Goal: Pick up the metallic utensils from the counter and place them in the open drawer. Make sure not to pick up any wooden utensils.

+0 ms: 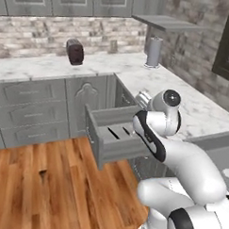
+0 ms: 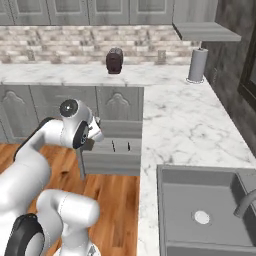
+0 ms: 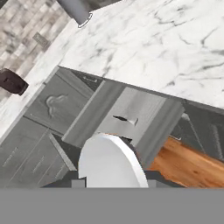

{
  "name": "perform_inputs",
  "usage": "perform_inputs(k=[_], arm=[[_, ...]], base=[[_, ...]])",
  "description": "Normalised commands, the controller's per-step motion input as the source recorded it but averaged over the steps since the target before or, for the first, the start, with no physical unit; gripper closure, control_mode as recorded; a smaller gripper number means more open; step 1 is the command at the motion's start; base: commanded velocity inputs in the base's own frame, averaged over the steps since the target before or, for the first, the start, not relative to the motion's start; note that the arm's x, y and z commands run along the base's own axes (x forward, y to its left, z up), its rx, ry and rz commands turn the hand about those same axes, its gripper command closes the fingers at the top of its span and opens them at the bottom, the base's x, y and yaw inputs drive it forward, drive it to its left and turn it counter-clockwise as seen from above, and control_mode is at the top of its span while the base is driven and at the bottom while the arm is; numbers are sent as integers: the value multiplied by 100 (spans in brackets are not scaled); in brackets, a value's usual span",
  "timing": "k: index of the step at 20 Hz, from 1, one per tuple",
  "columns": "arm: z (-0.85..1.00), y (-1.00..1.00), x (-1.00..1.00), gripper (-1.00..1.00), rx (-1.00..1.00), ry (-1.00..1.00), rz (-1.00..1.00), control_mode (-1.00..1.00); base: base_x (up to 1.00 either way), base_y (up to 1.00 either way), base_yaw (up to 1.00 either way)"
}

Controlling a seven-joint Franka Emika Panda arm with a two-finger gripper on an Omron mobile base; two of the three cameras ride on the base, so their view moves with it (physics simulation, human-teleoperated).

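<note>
From left to right in the left base view, a dark toaster (image 1: 75,51) is seen standing on the rear stretch of the white marble counter (image 1: 197,108), and a grey paper-towel roll (image 1: 154,51) stands upright near the corner. Below the counter edge, the open drawer (image 1: 116,148) is pulled out over the wooden floor (image 1: 47,189). Two dark slim utensils (image 1: 119,132) are seen lying on the drawer's pale floor, side by side and slightly apart; which pieces they are cannot be told.

The white arm (image 1: 185,166) is bent over the right side of the drawer, its wrist above the drawer's inner corner. The gripper itself is hidden behind the wrist in both base views, but in the hand view a rounded white form rises between the finger parts. This rounded white piece is held between the jaws.

In the right base view, the same drawer (image 2: 111,155) is shown beside the arm, and a grey sink (image 2: 205,210) with a faucet (image 2: 245,202) is set into the counter at the right.
</note>
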Motion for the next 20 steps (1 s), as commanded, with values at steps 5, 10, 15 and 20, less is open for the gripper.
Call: perform_inputs(k=[5,10,15,20], arm=[[0,0,0,100,0,0,0,100],[0,0,0,100,0,0,0,100],[-53,-53,37,100,0,37,9,-100],[-99,-32,29,100,-5,57,7,-100]], base=[[89,-2,5],[62,-24,4],[6,-9,0],[0,0,0]])
